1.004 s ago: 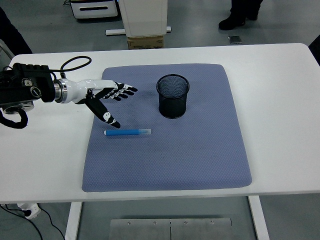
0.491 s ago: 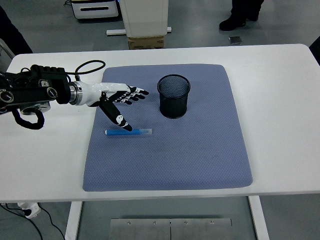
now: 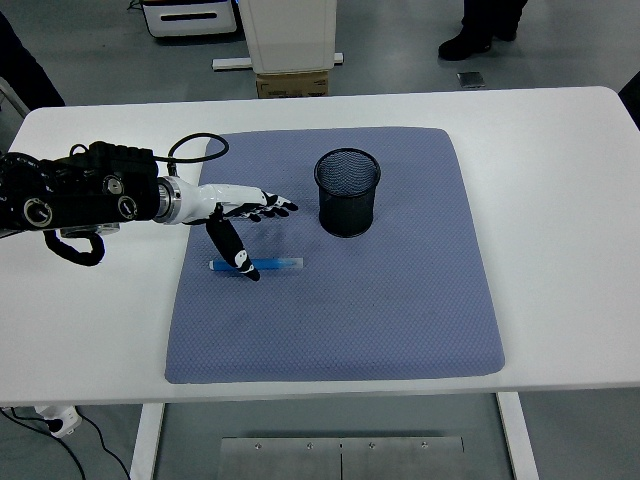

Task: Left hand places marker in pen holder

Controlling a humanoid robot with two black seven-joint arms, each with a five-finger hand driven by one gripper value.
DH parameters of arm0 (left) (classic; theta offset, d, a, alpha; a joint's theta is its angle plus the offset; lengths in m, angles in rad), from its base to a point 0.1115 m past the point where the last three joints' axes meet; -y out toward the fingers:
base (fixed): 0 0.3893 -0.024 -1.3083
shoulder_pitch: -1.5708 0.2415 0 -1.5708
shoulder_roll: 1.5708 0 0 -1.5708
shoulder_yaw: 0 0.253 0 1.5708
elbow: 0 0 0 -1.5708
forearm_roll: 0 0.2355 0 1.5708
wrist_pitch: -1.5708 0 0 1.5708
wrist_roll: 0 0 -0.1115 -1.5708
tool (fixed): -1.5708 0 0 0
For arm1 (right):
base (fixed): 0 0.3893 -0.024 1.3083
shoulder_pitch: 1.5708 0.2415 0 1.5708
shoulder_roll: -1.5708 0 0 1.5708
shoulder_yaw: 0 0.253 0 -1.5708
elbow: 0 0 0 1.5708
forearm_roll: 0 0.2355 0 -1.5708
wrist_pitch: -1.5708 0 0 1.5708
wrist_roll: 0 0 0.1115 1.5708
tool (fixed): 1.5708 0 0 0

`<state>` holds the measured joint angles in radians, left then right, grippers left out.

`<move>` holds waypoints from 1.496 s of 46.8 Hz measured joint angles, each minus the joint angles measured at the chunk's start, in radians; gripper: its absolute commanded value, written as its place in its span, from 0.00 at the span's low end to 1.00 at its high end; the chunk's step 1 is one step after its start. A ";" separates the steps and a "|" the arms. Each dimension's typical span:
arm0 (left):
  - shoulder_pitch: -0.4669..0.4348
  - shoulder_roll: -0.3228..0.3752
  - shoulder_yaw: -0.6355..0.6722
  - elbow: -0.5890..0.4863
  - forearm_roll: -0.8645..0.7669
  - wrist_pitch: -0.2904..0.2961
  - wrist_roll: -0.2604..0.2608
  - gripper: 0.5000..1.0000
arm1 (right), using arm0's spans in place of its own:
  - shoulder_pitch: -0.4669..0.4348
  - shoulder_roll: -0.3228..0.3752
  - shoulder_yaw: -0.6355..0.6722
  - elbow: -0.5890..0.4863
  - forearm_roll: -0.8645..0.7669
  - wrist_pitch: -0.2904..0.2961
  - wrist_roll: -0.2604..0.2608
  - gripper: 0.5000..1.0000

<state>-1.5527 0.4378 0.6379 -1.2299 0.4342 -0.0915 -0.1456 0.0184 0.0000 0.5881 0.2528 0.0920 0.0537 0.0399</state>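
Flat on the blue-grey mat (image 3: 340, 300) lies the blue marker (image 3: 268, 264), lengthwise left to right, its pale clear cap end pointing right toward the middle of the mat. It sits in the mat's left half, nearer to me than the pen holder and off to that holder's left.

My left hand (image 3: 237, 215) reaches in from the left edge just above the marker. Its fingers (image 3: 272, 206) are spread and extended toward the right, gripping nothing. The thumb (image 3: 236, 256) angles down and toward me, and its dark tip comes down right at the marker's left portion; from this height I cannot tell whether it actually touches the barrel or only hovers over it. The white palm shell sits over the mat's left edge and the black wrist housing (image 3: 80, 195) over the bare white surface (image 3: 560, 180) to the left of the mat, with a black cable (image 3: 196, 145) looping up behind the wrist.

The pen holder (image 3: 347, 192), a black mesh cup, stands upright on the mat's far half, about midway across, well apart from the marker and just right of my fingertips. Its mouth faces up.

My right hand does not show. Beyond the far edge of the surface, a cardboard box (image 3: 292, 84) sits on the grey floor, and a person's dark shoes (image 3: 466, 42) show at the top right.
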 measured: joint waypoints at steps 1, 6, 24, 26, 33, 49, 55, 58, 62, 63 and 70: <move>0.000 0.000 0.000 -0.004 0.002 0.001 0.000 1.00 | 0.000 0.000 0.000 0.000 0.000 0.000 0.000 1.00; 0.000 0.001 0.000 -0.021 0.007 0.002 0.000 1.00 | 0.000 0.000 0.000 0.000 0.000 0.000 0.000 1.00; -0.002 -0.008 0.002 -0.033 0.106 0.043 0.000 1.00 | 0.000 0.000 -0.001 0.000 0.000 0.000 0.000 1.00; 0.000 -0.008 0.002 -0.033 0.120 0.055 0.000 1.00 | 0.000 0.000 -0.001 0.000 0.000 0.000 0.000 1.00; 0.003 -0.011 0.003 -0.033 0.127 0.059 0.000 0.90 | 0.000 0.000 -0.001 0.000 0.000 0.000 0.000 1.00; 0.006 -0.022 0.025 -0.032 0.127 0.056 -0.001 0.56 | 0.000 0.000 0.000 0.001 0.000 0.000 0.000 1.00; 0.006 -0.022 0.025 -0.032 0.127 0.055 -0.002 0.53 | 0.000 0.000 0.000 0.000 0.000 0.000 0.000 1.00; 0.006 -0.022 0.025 -0.032 0.127 0.055 -0.002 0.52 | 0.000 0.000 0.000 0.000 0.000 0.000 0.000 1.00; 0.008 -0.024 0.025 -0.032 0.133 0.055 -0.002 0.46 | 0.000 0.000 0.000 0.000 0.000 0.000 0.000 1.00; 0.009 -0.024 0.025 -0.032 0.139 0.055 -0.003 0.44 | 0.000 0.000 0.000 0.000 0.000 0.000 0.000 1.00; 0.009 -0.025 0.025 -0.031 0.172 0.056 -0.004 0.38 | 0.000 0.000 0.000 0.000 0.000 0.000 0.000 1.00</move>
<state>-1.5432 0.4127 0.6631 -1.2612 0.6061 -0.0356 -0.1498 0.0184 0.0000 0.5876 0.2531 0.0920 0.0538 0.0399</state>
